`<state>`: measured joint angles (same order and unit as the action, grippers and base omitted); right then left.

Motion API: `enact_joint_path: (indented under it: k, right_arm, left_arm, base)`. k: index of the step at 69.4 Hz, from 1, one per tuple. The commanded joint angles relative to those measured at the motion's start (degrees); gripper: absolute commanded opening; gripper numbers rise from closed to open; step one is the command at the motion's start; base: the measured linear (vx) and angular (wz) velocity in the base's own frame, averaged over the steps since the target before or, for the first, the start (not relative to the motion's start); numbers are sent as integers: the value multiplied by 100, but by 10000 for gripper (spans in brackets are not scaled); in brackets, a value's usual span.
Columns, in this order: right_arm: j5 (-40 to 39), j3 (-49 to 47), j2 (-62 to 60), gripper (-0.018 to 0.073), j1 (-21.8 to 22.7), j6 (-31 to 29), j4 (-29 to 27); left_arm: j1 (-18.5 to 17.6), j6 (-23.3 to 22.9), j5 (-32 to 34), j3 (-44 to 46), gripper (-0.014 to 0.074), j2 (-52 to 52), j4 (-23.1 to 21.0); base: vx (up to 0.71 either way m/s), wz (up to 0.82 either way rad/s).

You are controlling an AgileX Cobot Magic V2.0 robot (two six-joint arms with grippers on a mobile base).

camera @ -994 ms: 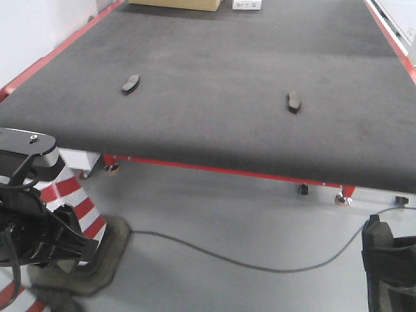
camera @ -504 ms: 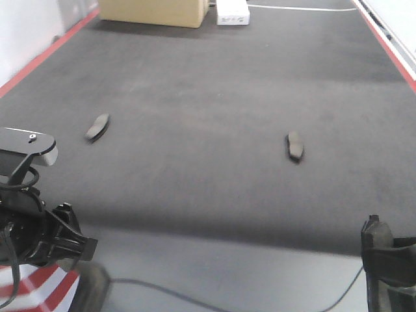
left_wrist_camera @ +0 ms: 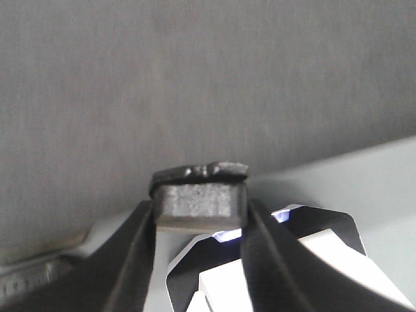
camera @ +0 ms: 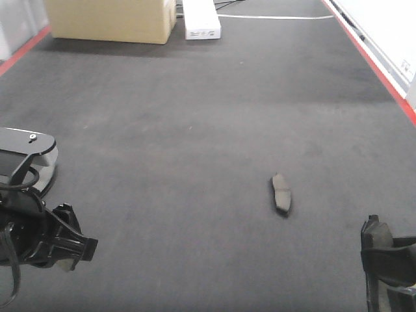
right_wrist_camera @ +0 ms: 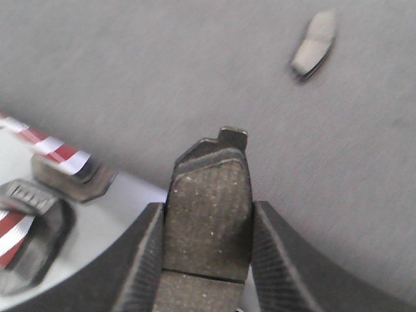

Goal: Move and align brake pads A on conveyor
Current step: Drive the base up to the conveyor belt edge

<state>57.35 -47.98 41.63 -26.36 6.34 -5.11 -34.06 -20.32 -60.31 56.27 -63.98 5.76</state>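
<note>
Nearest, in the right wrist view: black right gripper (right_wrist_camera: 207, 227) clamped on a flat dark grey brake pad with a speckled brown face (right_wrist_camera: 209, 214), fingers (right_wrist_camera: 146, 260) pressed to its long sides, notched end pointing away. In the left wrist view: black left gripper (left_wrist_camera: 198, 214) closed on a second dark grey pad (left_wrist_camera: 200, 198), seen end-on. Beneath both, the wide dark grey carpet-like conveyor belt (camera: 195, 117). Farther out on it, right of centre: a third elongated grey pad (camera: 281, 193), lying flat and alone. At the far end: a tan cardboard box (camera: 110, 19) beside a white carton (camera: 200, 21).
</note>
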Motion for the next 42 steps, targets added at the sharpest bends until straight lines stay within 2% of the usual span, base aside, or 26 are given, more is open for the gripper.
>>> enact_joint_path:
  k: [1,42]
  right_arm:
    - [-386,-161,-7,-10,8,-49,-29]
    - [-387,-161,-7,-10,8,-49,-29]
  left_arm:
    - [-22,-5,255,165,-6,100,34]
    - [-22,-5,255,165,-6,100,34]
  base:
    - [26,-14]
    - [15,-7]
